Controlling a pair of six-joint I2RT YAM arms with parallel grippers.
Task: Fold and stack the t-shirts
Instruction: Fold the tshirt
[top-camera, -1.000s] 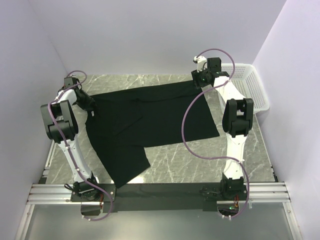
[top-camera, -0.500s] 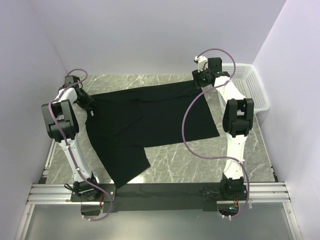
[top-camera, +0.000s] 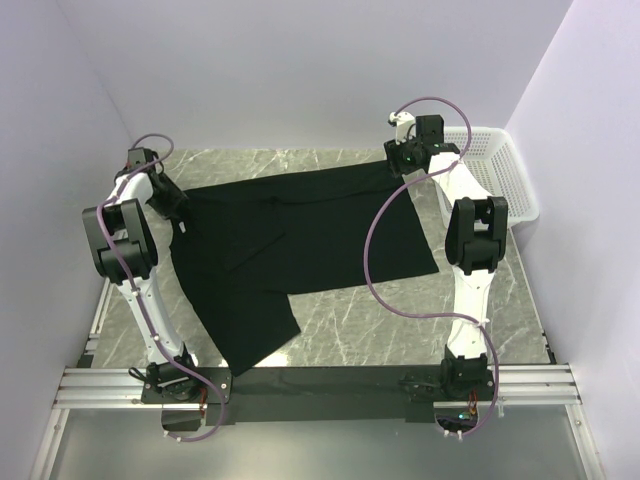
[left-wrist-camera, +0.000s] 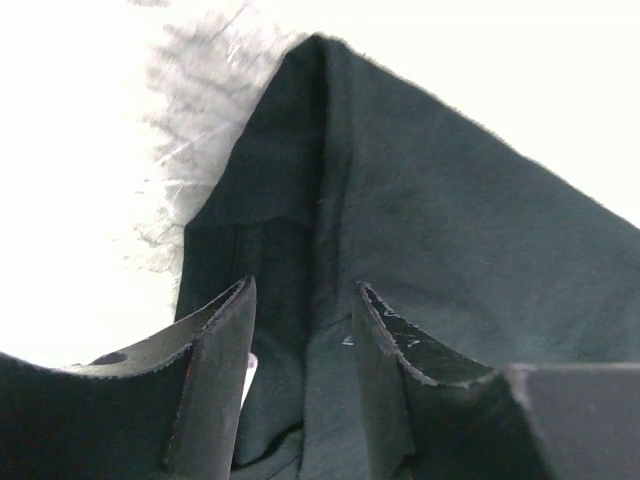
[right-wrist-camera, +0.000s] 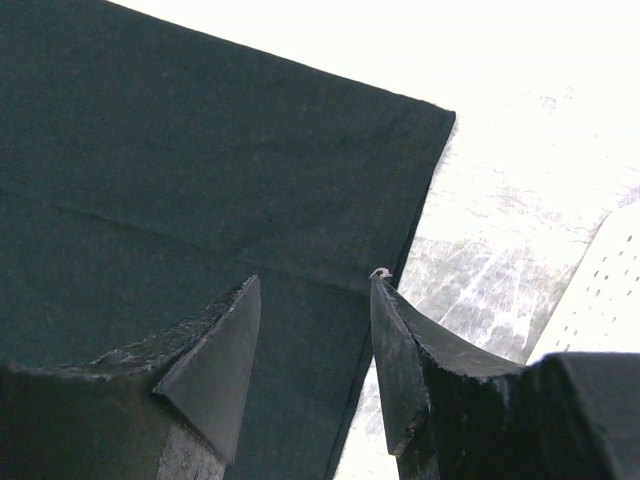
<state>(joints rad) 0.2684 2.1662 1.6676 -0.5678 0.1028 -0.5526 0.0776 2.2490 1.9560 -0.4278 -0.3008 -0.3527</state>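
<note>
We see the t-shirt (top-camera: 310, 230) flat, long axis left-right, hem rightward; a white basket (top-camera: 522, 180) stands far right; left gripper (left-wrist-camera: 300, 320) and right gripper (right-wrist-camera: 315, 315) spread.

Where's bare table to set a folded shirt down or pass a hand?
Free: near-right marble between the t-shirt hem and the arm bases; a strip along the back wall. Crowded: far corners, by the left gripper, right gripper and basket.
</note>
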